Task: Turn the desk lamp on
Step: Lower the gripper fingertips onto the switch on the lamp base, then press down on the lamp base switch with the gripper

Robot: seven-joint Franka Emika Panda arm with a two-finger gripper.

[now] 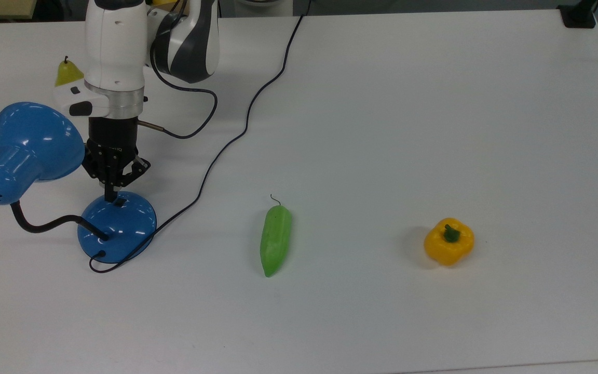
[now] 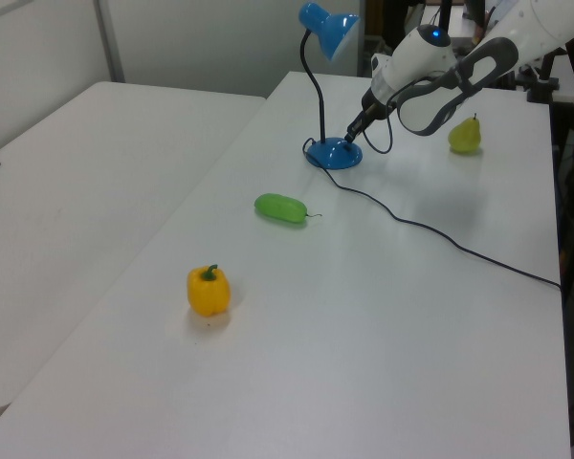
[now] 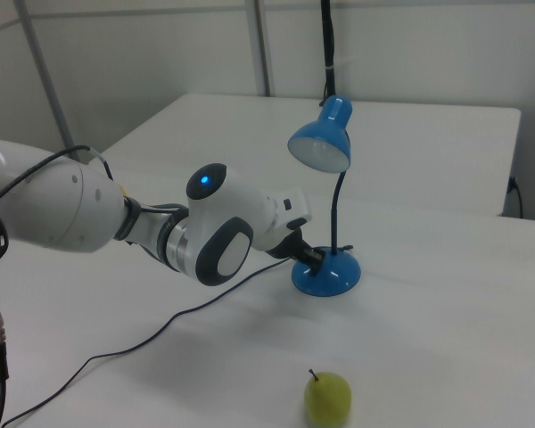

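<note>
The desk lamp stands at the top view's left, with a glossy blue shade, a black bendy neck and a domed blue base. A small black switch sits on the far side of the base. My gripper points down at a slant with its fingers shut together, and the tip is at the base's top edge right beside the switch. The left view has the gripper on the base. In the right view the gripper meets the base under the shade.
The lamp's thin black cord runs from the base toward the table's far edge. A green cucumber-like vegetable and a yellow bell pepper lie to the top view's right. A yellow-green pear sits behind the arm.
</note>
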